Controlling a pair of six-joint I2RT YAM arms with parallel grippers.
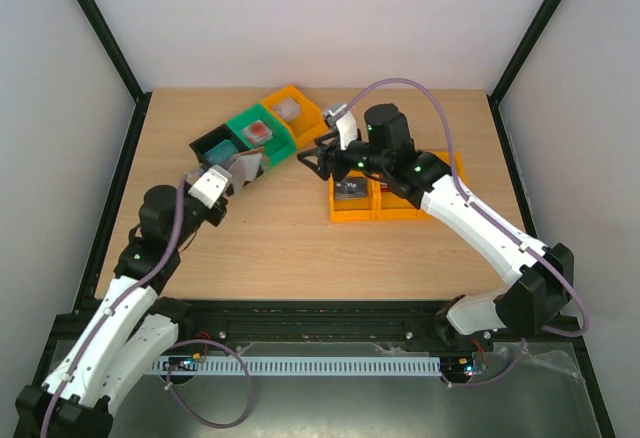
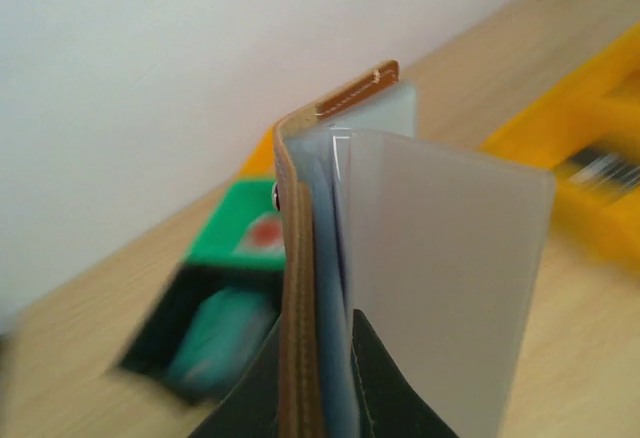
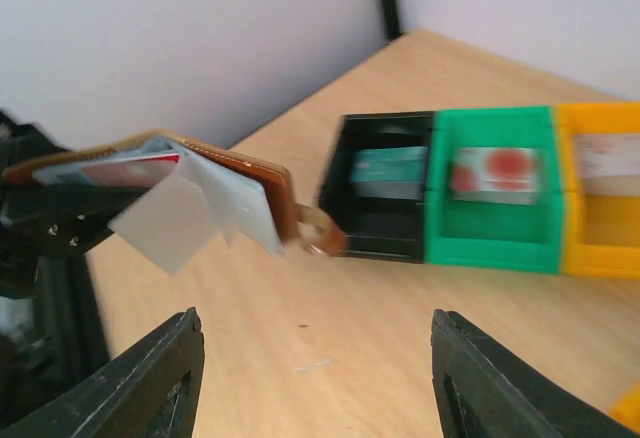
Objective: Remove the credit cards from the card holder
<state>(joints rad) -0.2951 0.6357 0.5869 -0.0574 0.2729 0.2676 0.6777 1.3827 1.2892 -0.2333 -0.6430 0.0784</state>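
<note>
My left gripper (image 1: pixel 230 174) is shut on the card holder (image 1: pixel 248 165), a brown leather wallet held open above the table next to the black bin. In the left wrist view the card holder (image 2: pixel 297 288) stands edge-on between my fingers (image 2: pixel 365 358), with pale blue-grey sleeves fanned to its right. In the right wrist view the card holder (image 3: pixel 225 173) hangs at the left, a red credit card (image 3: pixel 135 171) shows inside it, and its snap tab (image 3: pixel 322 235) dangles. My right gripper (image 1: pixel 312 161) is open and empty, a short way right of the card holder, its jaws wide apart (image 3: pixel 315 330).
A row of bins lies diagonally at the back: black (image 1: pixel 213 142), green (image 1: pixel 262 124) and orange (image 1: pixel 295 108), each with an item inside. More orange bins (image 1: pixel 392 201) sit under the right arm. Bare wood (image 3: pixel 330 358) lies below the right gripper.
</note>
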